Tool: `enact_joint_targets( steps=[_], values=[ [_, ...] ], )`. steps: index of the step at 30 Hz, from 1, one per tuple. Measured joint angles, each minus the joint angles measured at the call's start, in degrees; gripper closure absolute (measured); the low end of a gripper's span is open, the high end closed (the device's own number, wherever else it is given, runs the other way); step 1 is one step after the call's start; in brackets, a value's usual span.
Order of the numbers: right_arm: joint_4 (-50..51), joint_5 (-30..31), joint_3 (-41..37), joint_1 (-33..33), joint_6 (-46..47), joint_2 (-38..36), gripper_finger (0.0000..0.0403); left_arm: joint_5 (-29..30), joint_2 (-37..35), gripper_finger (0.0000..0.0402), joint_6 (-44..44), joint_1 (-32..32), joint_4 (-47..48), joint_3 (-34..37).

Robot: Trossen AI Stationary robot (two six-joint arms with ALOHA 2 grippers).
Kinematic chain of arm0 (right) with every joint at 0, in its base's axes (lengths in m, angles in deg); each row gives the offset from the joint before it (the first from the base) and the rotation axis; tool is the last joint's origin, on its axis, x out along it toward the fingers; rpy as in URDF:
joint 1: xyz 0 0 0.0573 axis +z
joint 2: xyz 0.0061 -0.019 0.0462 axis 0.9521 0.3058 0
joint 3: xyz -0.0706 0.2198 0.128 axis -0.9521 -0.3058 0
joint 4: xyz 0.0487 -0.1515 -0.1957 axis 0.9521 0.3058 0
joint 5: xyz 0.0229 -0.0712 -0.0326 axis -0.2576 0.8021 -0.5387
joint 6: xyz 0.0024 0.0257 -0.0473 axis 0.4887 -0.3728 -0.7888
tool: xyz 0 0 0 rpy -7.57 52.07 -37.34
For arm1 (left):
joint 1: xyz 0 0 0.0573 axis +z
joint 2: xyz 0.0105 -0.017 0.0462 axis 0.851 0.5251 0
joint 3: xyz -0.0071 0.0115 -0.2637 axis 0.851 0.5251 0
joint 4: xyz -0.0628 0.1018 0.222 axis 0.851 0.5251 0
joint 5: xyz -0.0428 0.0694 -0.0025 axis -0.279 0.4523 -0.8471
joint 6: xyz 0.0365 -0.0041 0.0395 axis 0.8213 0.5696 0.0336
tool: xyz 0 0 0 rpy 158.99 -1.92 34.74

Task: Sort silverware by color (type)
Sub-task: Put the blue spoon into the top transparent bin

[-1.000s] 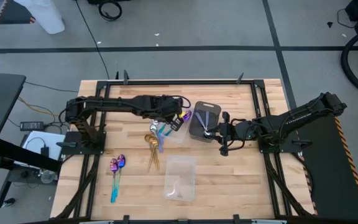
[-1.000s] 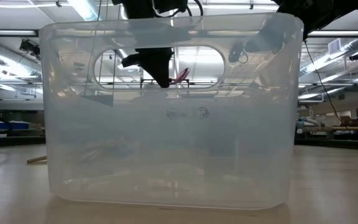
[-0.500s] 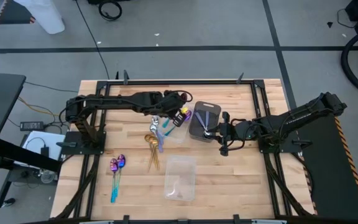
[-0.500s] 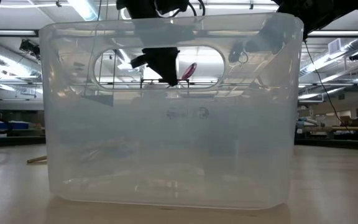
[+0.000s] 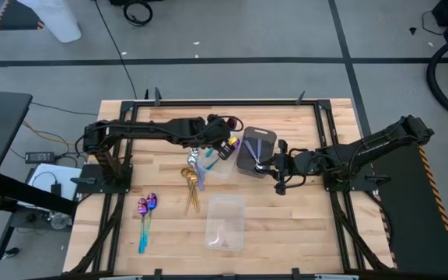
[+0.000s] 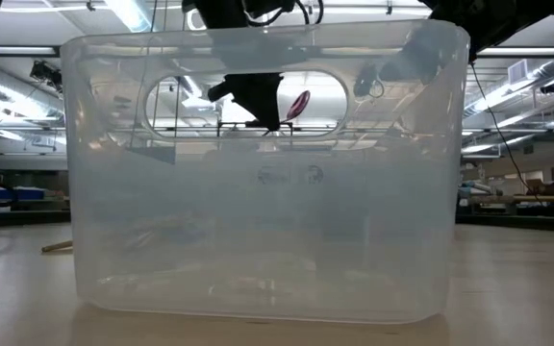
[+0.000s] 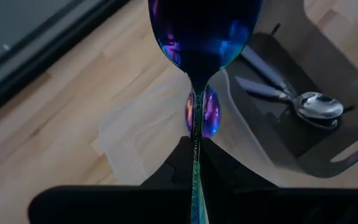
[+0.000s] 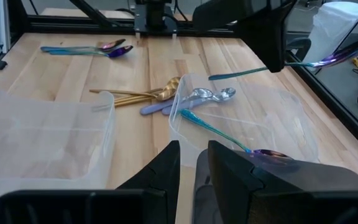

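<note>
Left claw (image 5: 222,148) clamped on a purple-blue spoon (image 7: 199,37), held in the air over the clear tray (image 8: 303,134) at table centre. One matching spoon (image 8: 229,138) already lies inside. Held spoon's long axis runs straight out from the claw, bowl foremost, tray directly beneath. Right claw (image 8: 191,165) waits just right of the tray, fingers slightly apart, empty. Gold spoons (image 5: 189,180) lie near left of the tray.
</note>
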Motion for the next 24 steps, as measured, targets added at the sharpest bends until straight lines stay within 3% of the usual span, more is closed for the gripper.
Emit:
enact_joint_targets(
  steps=[12,24],
  values=[
    [0.2,0.0,0.0,0.0,0.0,0.0,0.0309,4.1,3.3,0.0383,1.9,-3.0,-1.1,0.0],
    [0.6,0.0,0.0,0.1,0.5,0.0,0.0309,3.5,5.8,0.0383,1.3,-3.0,-0.4,-0.1]
  ],
)
